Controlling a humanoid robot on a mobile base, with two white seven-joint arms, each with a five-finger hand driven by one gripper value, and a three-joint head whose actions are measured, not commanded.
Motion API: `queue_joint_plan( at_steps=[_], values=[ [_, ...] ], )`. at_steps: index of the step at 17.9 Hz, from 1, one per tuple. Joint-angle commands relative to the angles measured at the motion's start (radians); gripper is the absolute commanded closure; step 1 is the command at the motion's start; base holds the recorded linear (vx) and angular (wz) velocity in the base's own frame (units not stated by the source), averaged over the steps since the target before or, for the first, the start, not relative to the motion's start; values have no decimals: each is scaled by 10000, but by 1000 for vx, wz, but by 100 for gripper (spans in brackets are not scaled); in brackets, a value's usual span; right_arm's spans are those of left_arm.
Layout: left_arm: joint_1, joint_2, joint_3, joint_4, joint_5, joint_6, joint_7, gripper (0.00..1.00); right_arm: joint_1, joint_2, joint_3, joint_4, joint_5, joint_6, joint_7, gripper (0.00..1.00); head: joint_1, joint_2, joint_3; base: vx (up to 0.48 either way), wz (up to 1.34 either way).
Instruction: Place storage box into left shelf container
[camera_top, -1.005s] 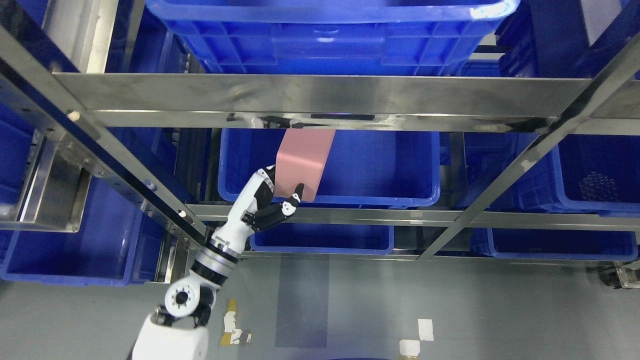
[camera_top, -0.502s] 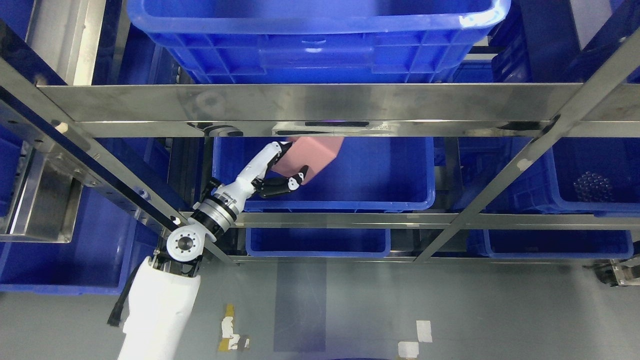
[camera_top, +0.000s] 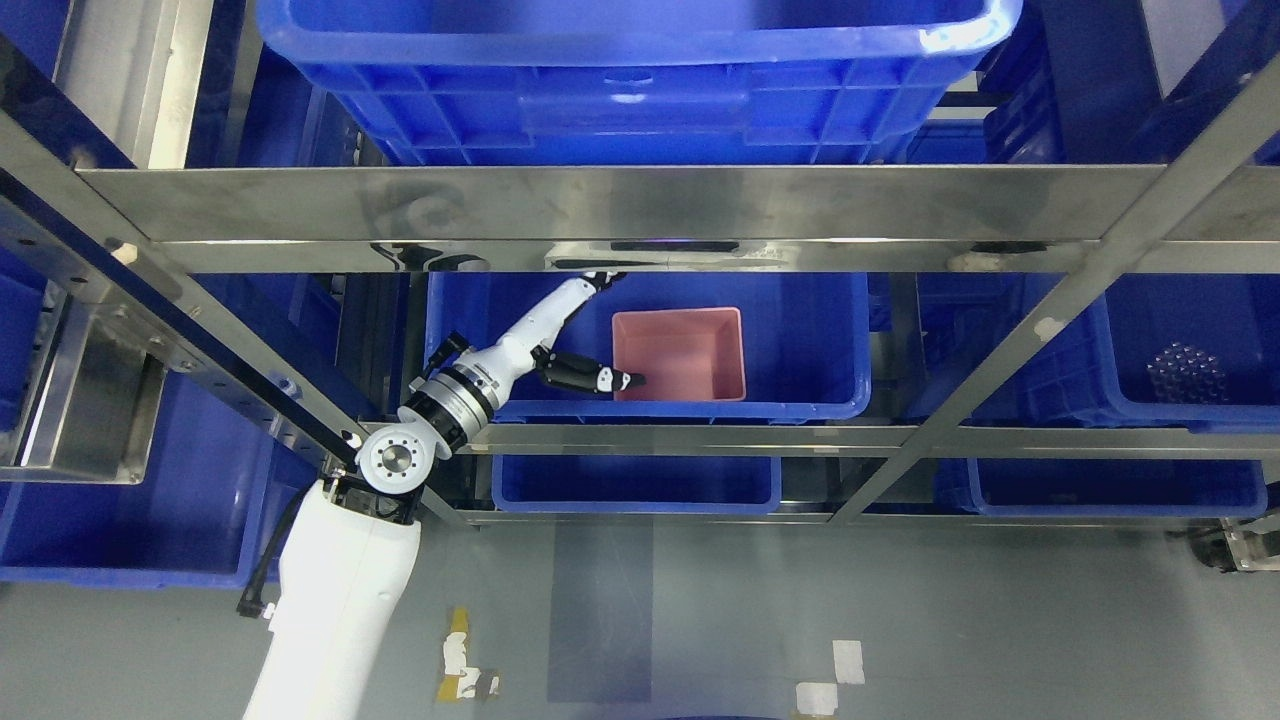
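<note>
A pink storage box (camera_top: 681, 354) lies open side up inside a blue shelf container (camera_top: 800, 330) on the middle shelf. My left hand (camera_top: 590, 335) reaches into that container just left of the box. Its fingers are spread and hold nothing. The thumb (camera_top: 600, 378) points at the box's left wall, and the other fingertips (camera_top: 600, 281) are partly hidden under the steel shelf rail (camera_top: 620, 215). The right arm is out of view.
Another blue bin (camera_top: 640, 70) sits on the shelf above. A blue bin holding dark round items (camera_top: 1187, 372) stands to the right. Lower blue bins (camera_top: 635, 480) sit below. Steel diagonal posts (camera_top: 1010, 350) cross the view. Grey floor (camera_top: 700, 620) lies in front.
My left hand carried the pink box into the container, then let it go. The box dropped and now lies flat, open side up. The hand has opened beside it.
</note>
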Motion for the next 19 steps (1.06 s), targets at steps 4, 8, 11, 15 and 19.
queue_joint_plan(
  at_steps=[4, 8, 11, 15, 19],
  values=[
    [1414, -471, 476, -1810, 2152, -292, 3836, 0, -31, -175, 0, -175, -215, 1, 7, 0, 0, 0, 0, 0, 0],
    [3379, -471, 964, -3517, 2967, -1038, 3884, 0, -46, -175, 0, -175, -215, 1, 7, 0, 0, 0, 0, 0, 0],
    [4454, -471, 1073, -3502, 2982, -1733, 3868, 0, -31, -175, 0, -175, -215, -14, 22, 0, 0, 0, 0, 0, 0],
    [4532, -471, 1211, -3502, 2997, -1596, 3899, 0, -46, -175, 0, -175, -215, 1, 7, 0, 0, 0, 0, 0, 0],
    [4532, -471, 1211, -3502, 2997, -1550, 3884, 0, -31, -175, 0, -175, -215, 1, 22, 0, 0, 0, 0, 0, 0]
  ],
)
